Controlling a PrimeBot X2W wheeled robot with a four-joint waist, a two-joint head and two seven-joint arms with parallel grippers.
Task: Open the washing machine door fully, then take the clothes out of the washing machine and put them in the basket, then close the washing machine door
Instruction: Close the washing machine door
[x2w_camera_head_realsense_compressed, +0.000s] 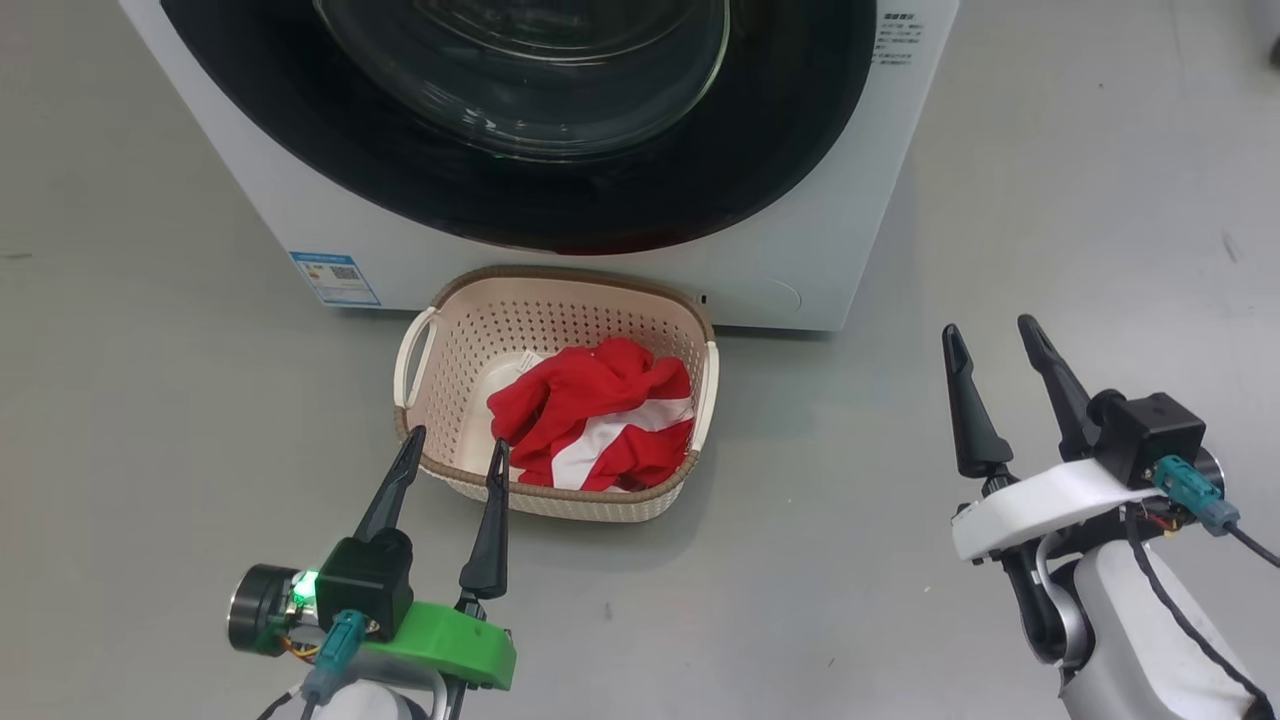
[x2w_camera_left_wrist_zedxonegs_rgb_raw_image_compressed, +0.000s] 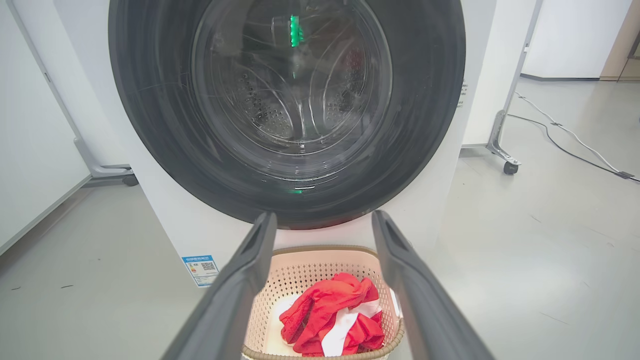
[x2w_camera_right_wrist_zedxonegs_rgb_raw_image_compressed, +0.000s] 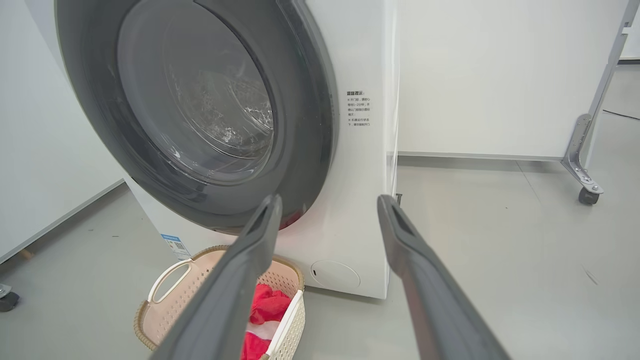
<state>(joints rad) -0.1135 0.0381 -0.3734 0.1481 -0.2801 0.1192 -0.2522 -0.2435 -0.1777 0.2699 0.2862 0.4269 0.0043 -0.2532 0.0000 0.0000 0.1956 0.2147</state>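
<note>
The washing machine door (x2w_camera_head_realsense_compressed: 520, 130) lies flat against the white washing machine (x2w_camera_head_realsense_compressed: 800, 270), its black rim and glass bowl (x2w_camera_left_wrist_zedxonegs_rgb_raw_image_compressed: 292, 85) facing me; the same door (x2w_camera_right_wrist_zedxonegs_rgb_raw_image_compressed: 200, 115) fills the upper left of the right wrist view. On the floor in front stands the cream basket (x2w_camera_head_realsense_compressed: 560, 290) holding the red clothes (x2w_camera_head_realsense_compressed: 595, 415) with a white stripe. My left gripper (x2w_camera_head_realsense_compressed: 455, 450) is open, its tips over the basket's near rim, nothing between them. My right gripper (x2w_camera_head_realsense_compressed: 990, 335) is open and empty, off to the right of the basket above the floor.
Grey floor (x2w_camera_head_realsense_compressed: 150, 400) surrounds the machine. White panels on wheeled metal frames (x2w_camera_left_wrist_zedxonegs_rgb_raw_image_compressed: 505, 150) stand behind and beside it, and a cable (x2w_camera_left_wrist_zedxonegs_rgb_raw_image_compressed: 565, 145) runs across the floor at the right. A blue label (x2w_camera_head_realsense_compressed: 335, 278) marks the machine's lower left front.
</note>
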